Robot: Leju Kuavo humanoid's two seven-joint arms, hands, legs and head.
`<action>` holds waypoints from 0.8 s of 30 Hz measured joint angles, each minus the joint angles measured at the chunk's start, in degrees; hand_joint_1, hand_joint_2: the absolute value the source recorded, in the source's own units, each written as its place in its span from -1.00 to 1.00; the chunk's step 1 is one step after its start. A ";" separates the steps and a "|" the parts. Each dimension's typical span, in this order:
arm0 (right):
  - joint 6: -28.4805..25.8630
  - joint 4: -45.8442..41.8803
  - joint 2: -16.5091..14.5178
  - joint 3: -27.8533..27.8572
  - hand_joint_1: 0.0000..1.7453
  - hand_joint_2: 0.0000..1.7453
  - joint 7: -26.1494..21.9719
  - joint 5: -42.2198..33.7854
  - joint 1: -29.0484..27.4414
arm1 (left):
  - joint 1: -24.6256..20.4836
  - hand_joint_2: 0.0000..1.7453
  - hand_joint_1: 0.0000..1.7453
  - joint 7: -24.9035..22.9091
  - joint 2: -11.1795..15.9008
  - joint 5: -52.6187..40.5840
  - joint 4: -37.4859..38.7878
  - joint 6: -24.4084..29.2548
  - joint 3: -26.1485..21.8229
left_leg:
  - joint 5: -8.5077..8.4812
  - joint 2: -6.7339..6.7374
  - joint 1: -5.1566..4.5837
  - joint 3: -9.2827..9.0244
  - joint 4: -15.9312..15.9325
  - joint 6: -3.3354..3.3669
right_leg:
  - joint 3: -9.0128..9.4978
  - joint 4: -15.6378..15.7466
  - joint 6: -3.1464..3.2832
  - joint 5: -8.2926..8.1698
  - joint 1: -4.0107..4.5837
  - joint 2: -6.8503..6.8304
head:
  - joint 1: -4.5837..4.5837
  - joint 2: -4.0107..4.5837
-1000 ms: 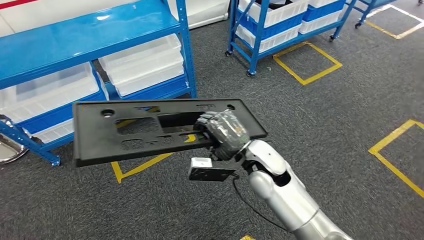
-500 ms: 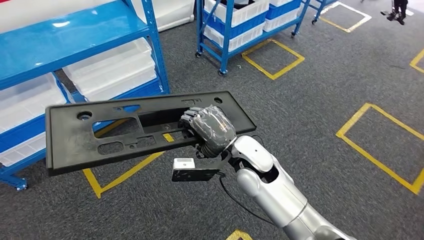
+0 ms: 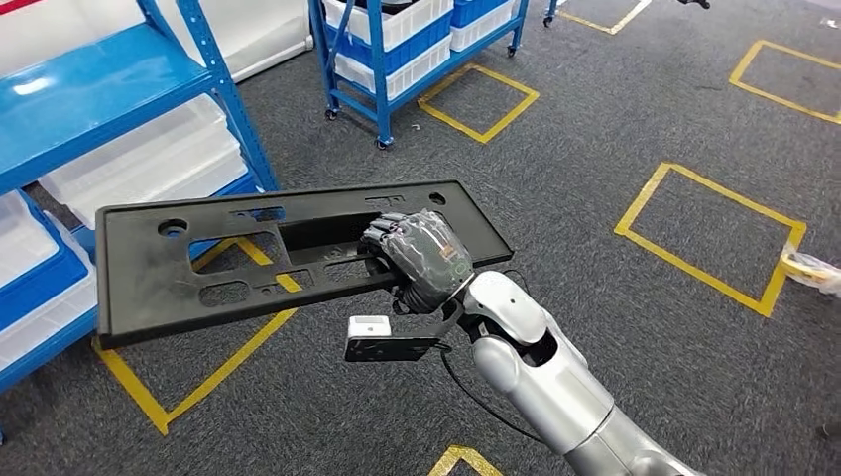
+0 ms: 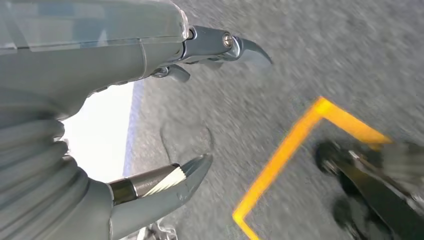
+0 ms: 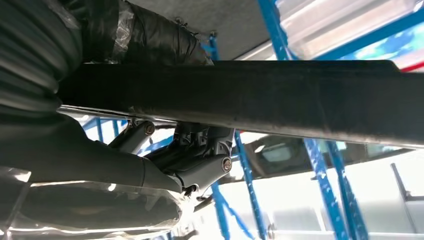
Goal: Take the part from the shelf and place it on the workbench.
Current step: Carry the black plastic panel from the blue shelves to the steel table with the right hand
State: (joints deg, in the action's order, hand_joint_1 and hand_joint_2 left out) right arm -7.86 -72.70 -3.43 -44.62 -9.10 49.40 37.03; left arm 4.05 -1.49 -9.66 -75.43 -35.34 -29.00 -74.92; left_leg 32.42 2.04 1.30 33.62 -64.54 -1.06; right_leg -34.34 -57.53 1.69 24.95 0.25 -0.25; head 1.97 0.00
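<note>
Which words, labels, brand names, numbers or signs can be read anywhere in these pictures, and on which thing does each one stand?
There is no readable text in any view.
The black panel held by the right hand shows holes and cut-outs but no print.
The small white block below the wrist bears no legible mark.
The blue shelf, the white bins and the yellow floor lines carry no lettering.
The left hand shows no label.
</note>
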 joint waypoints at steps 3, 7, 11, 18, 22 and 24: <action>-0.05 0.00 -0.03 -0.02 1.00 1.00 0.00 0.02 -0.34 | 0.09 1.00 -1.00 0.01 0.20 -0.11 0.33 0.01 -0.30 | 3.08 -1.63 0.07 4.80 -9.22 -0.35 | -0.04 -0.17 0.21 0.02 0.00 2.13 | -0.01 0.00; -0.07 0.01 -0.01 -0.02 1.00 1.00 0.01 0.02 -0.51 | 0.13 1.00 -1.00 0.01 0.45 -0.17 0.55 0.02 -0.38 | -3.42 -3.95 0.51 0.99 0.58 -0.72 | -0.40 -1.73 -0.66 0.74 -0.32 5.25 | -0.01 0.00; -0.08 -0.10 0.00 -0.02 1.00 1.00 0.01 0.04 -0.51 | -0.15 1.00 -1.00 0.01 0.59 -0.19 0.80 0.02 -0.62 | -4.15 -5.27 0.49 -0.60 4.39 0.27 | -1.78 -2.71 -2.11 0.69 -0.52 7.81 | 0.08 0.00; -0.22 -0.34 0.38 0.00 1.00 1.00 -0.01 0.06 -0.73 | -0.09 1.00 -1.00 0.53 0.73 -0.80 1.08 0.36 -0.75 | -4.45 -0.40 0.13 -0.92 5.13 2.15 | -9.45 -17.76 -3.59 7.44 -0.64 0.68 | 0.52 0.00; -0.32 -0.53 1.00 0.04 1.00 1.00 0.01 0.13 -1.02 | -0.25 1.00 -1.00 1.38 0.78 -1.42 1.53 0.93 -0.90 | -3.96 2.24 -0.10 -1.52 5.16 1.96 | -4.89 -8.73 -2.71 2.13 -0.16 -1.44 | 0.53 0.00; -0.38 -0.75 1.16 0.10 1.00 1.00 0.01 0.16 -1.01 | -0.28 1.00 -1.00 1.59 0.68 -1.52 1.72 0.99 -0.97 | -3.71 2.99 -0.23 -1.84 5.19 1.74 | -1.94 -3.18 -2.05 0.73 0.53 -3.76 | 0.52 0.00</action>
State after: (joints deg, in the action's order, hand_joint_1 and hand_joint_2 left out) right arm -8.23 -73.46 -2.26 -44.52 -9.09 49.56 36.01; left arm 3.77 0.09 -8.98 -76.95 -33.62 -28.01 -75.89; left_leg 28.71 5.02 1.07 31.78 -59.35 0.68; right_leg -36.28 -60.71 -0.36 25.68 0.78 -4.02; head 2.50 0.00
